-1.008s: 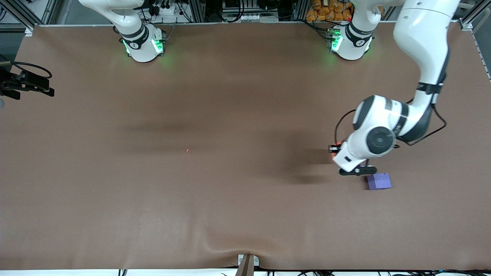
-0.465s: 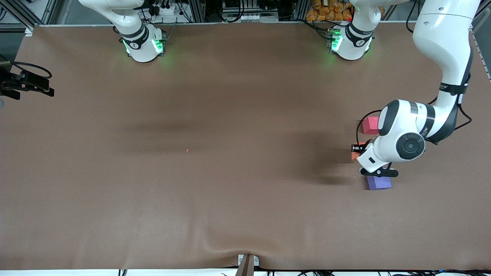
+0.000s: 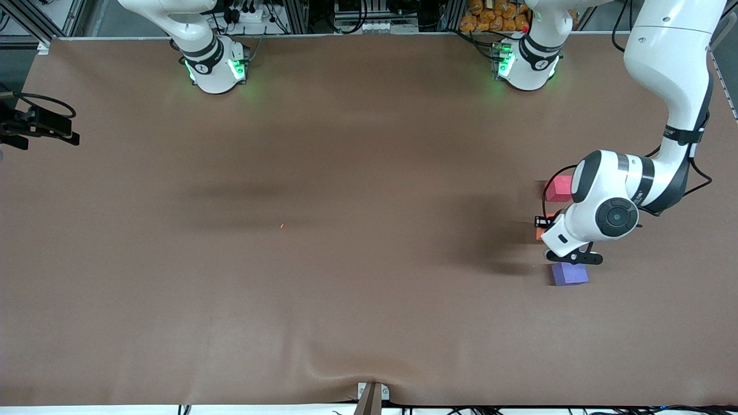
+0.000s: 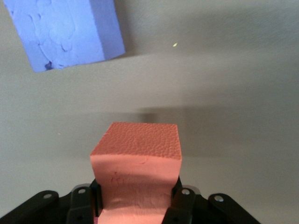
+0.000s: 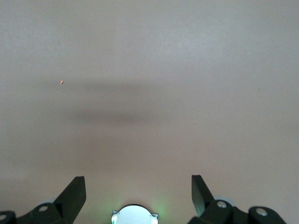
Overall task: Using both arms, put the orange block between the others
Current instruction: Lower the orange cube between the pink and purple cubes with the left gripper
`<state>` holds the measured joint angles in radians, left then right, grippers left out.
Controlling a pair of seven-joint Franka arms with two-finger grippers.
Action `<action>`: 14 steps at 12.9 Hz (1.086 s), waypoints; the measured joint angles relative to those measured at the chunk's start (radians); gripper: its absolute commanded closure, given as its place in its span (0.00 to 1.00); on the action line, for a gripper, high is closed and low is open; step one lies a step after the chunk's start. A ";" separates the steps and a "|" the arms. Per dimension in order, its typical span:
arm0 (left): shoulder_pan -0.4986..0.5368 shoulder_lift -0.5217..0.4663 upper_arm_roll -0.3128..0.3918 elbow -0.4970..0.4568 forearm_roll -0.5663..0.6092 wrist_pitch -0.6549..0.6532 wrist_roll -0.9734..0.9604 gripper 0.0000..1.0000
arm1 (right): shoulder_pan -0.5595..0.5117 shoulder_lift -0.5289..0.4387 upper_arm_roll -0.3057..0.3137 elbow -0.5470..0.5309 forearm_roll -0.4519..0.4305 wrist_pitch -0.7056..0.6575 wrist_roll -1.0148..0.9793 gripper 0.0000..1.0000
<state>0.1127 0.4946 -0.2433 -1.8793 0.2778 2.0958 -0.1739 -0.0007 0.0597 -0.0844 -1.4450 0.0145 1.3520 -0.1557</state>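
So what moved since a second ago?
The left gripper, shut on the orange block, carried it toward the left arm's end of the table, into the gap between the pinkish-red cube and the purple cube. Both cubes stayed put. The right gripper waits, open.

Orange block (image 3: 540,233) seen at left hand (image 3: 548,229), between pinkish-red cube (image 3: 558,188) and purple cube (image 3: 569,274), toward bench's (image 3: 323,259) left-arm end.
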 measured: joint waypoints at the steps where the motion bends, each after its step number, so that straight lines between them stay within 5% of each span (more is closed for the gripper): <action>1: 0.019 0.000 0.000 -0.022 0.019 0.032 0.002 1.00 | 0.000 0.000 0.000 0.000 0.000 0.000 0.000 0.00; 14: 0.090 0.001 -0.001 -0.103 0.029 0.183 -0.007 1.00 | 0.000 0.000 -0.002 0.001 0.000 0.001 0.000 0.00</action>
<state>0.2025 0.4955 -0.2438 -1.9824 0.3067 2.2791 -0.1809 -0.0007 0.0597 -0.0863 -1.4444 0.0145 1.3533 -0.1557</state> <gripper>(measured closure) 0.467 0.000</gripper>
